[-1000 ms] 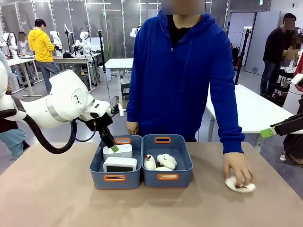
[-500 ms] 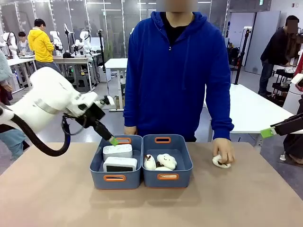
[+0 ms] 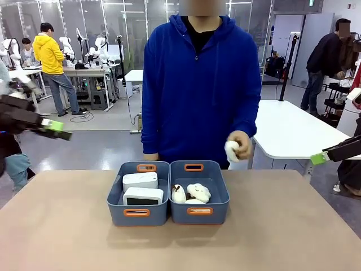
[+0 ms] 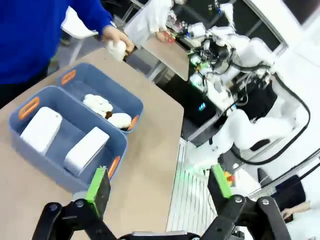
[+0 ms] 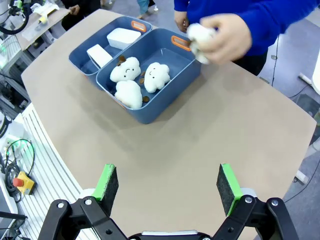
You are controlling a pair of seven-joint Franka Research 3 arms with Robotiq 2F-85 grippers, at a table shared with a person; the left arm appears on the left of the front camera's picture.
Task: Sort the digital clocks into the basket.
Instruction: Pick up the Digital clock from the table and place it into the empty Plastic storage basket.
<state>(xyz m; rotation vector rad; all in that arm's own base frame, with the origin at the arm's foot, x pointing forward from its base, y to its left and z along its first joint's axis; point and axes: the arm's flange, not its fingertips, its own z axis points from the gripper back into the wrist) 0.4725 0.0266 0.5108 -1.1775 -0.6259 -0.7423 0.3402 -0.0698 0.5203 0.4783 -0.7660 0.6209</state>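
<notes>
Two white digital clocks (image 3: 140, 180) (image 3: 143, 196) lie side by side in the left blue-grey basket (image 3: 115, 199). The left wrist view looks down on the same clocks (image 4: 42, 130) (image 4: 87, 150) in that basket (image 4: 48, 168). My left gripper (image 3: 59, 130) hangs open at the far left, high above the table and well away from the basket; its jaws (image 4: 159, 176) hold nothing. My right gripper (image 3: 317, 158) stays at the right edge, open and empty (image 5: 166, 181). In its view the clocks (image 5: 122, 36) (image 5: 99, 54) lie in the farther basket (image 5: 80, 52).
A second identical basket (image 3: 220, 197) beside the first holds white cloud plush toys (image 3: 198, 192). The person at the far side holds another plush toy (image 3: 232, 150) in one hand above the table. Bare tan tabletop (image 3: 282, 237) surrounds the baskets.
My left arm pulled back from over the clock basket to the far left and rose. The person's hand lifted the plush toy off the table to waist height.
</notes>
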